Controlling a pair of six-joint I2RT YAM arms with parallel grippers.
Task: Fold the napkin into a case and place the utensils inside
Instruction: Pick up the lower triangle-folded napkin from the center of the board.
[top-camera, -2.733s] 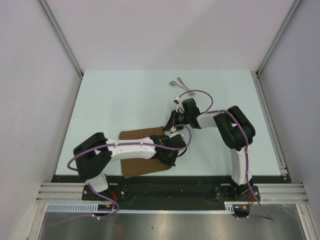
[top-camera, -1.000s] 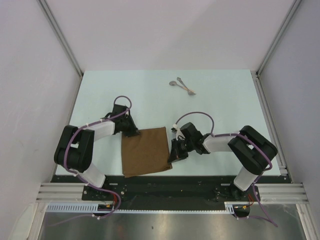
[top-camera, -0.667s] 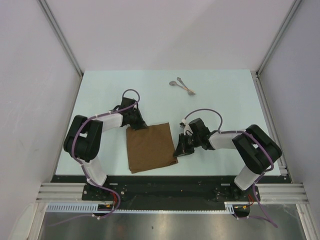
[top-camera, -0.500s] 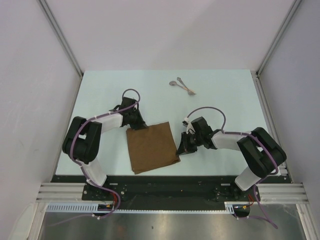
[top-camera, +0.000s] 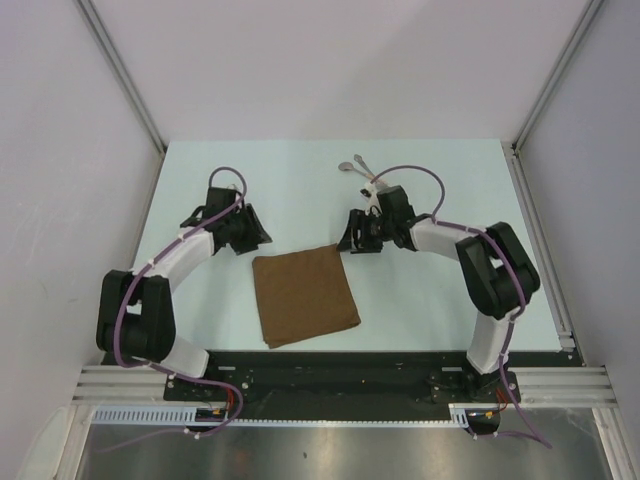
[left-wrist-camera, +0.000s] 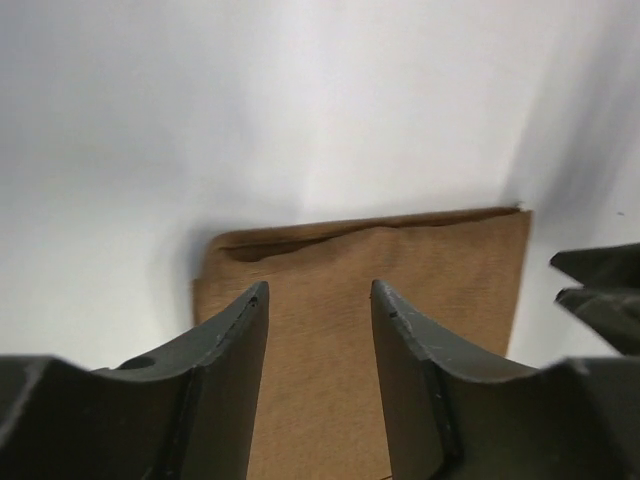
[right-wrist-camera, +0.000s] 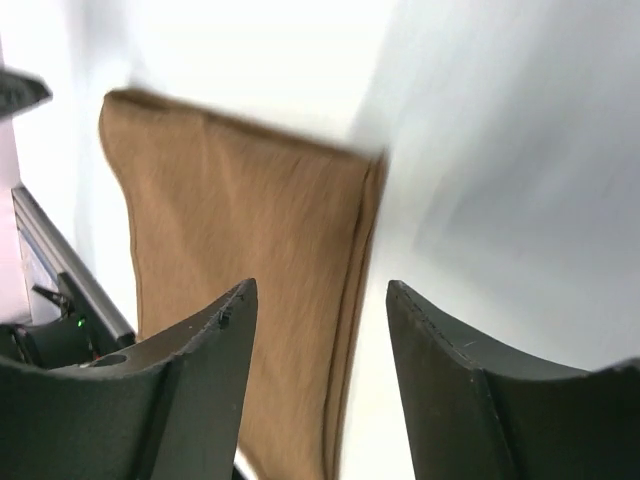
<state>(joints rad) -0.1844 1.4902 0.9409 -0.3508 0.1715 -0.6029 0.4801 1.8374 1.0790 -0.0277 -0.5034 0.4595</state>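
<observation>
The brown napkin (top-camera: 305, 296) lies flat on the table as a folded, roughly square piece, skewed a little. It fills the lower part of the left wrist view (left-wrist-camera: 370, 290) and the left of the right wrist view (right-wrist-camera: 240, 240). My left gripper (top-camera: 256, 237) hovers open just beyond its far left corner, nothing between the fingers (left-wrist-camera: 318, 292). My right gripper (top-camera: 353, 241) hovers open off its far right corner, also empty (right-wrist-camera: 320, 292). The two silvery utensils (top-camera: 364, 172) lie crossed at the far middle of the table, behind the right wrist.
The pale table (top-camera: 450, 290) ends at a metal rail (top-camera: 340, 358) along the near edge, where both arm bases stand. White walls enclose the left, far and right sides. The right gripper's tips show at the right edge of the left wrist view (left-wrist-camera: 600, 290).
Both grippers have opened and let go of the napkin's corners, then drawn back toward the far side. The napkin stays flat where it was laid.
</observation>
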